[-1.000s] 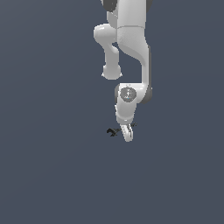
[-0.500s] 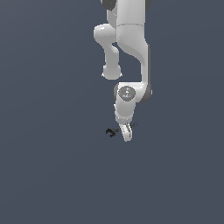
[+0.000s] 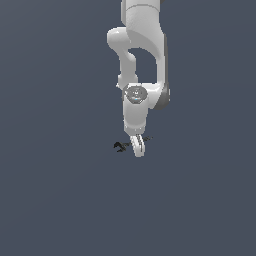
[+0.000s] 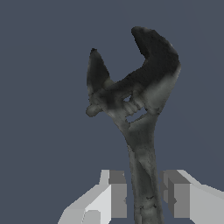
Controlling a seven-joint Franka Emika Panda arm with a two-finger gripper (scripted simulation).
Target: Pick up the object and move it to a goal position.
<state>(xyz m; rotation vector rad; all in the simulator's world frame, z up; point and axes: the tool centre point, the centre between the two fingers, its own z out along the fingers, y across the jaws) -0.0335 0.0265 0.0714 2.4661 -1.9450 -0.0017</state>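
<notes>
Claw [image 4: 143, 199] is straddling the wrench [image 4: 131, 109] handle, fingers [image 4: 114, 194] closed on it from each side, so already pinching. Wrench is being carried in the claw, its open head poking out toward the exterior view's left of the claw [image 3: 137, 149]. Straddling the slim handle likely gives a centered grip.

We see only a plain, flat, dark slate-grey bench [image 3: 55, 200] with a matte surface, filling both views evenly, with no markings or edges visible anywhere.
</notes>
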